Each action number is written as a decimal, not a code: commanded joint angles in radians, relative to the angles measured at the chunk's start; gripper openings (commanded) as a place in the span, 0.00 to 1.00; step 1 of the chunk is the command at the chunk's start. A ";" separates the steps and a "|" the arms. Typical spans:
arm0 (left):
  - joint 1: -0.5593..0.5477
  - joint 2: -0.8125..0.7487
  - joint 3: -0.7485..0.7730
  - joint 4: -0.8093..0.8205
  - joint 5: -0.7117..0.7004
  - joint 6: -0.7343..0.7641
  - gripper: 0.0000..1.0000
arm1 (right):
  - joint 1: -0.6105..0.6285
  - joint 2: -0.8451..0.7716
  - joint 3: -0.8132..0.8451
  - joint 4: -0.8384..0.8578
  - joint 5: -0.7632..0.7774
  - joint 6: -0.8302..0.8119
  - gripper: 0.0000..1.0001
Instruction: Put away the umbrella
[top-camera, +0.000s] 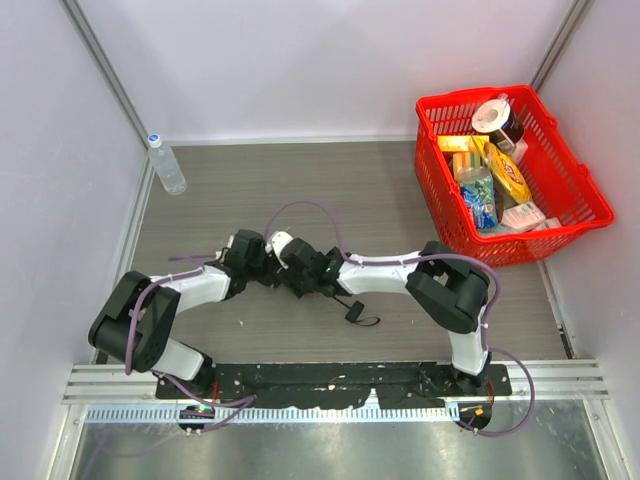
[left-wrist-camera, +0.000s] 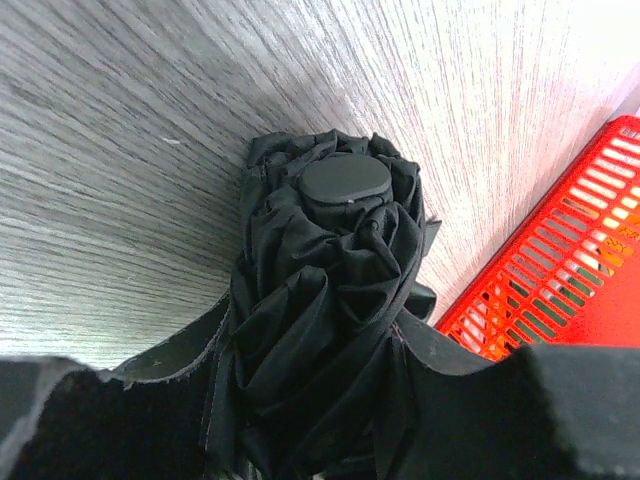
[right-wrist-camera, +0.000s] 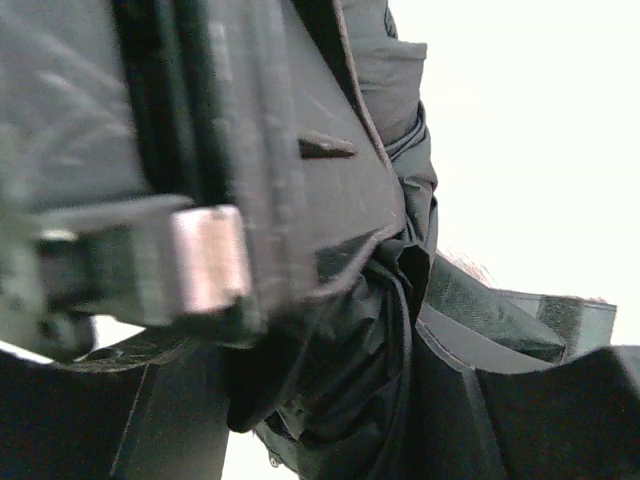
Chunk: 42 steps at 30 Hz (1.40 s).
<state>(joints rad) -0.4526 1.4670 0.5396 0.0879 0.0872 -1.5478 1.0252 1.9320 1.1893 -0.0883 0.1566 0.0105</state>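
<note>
Left wrist view showed the black fabric collapsible umbrella bundled tight, its round flat cap pointing away, with the left tool clamped on the folds from both sides above the grey wood-grain tabletop. In the blurred right wrist view, the right tool appeared to pinch the same crumpled cloth between its fingers. From the top external view, both tools met at the tabletop's centre. A red plastic mesh basket of groceries sat at 2 o'clock, and a clear water bottle at 10 o'clock.
</note>
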 joint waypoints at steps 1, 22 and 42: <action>-0.061 0.049 -0.015 -0.215 0.034 -0.107 0.00 | 0.068 0.047 -0.031 0.160 0.294 -0.113 0.57; -0.035 -0.085 -0.069 -0.162 -0.078 0.158 0.80 | -0.140 0.048 -0.258 0.450 -0.668 0.074 0.01; -0.020 -0.077 -0.081 -0.200 -0.209 0.328 0.50 | -0.263 0.121 -0.203 0.506 -0.965 0.278 0.01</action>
<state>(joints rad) -0.4973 1.3304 0.5114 -0.0124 -0.0399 -1.2984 0.7380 2.0712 0.9607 0.6216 -0.8284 0.3698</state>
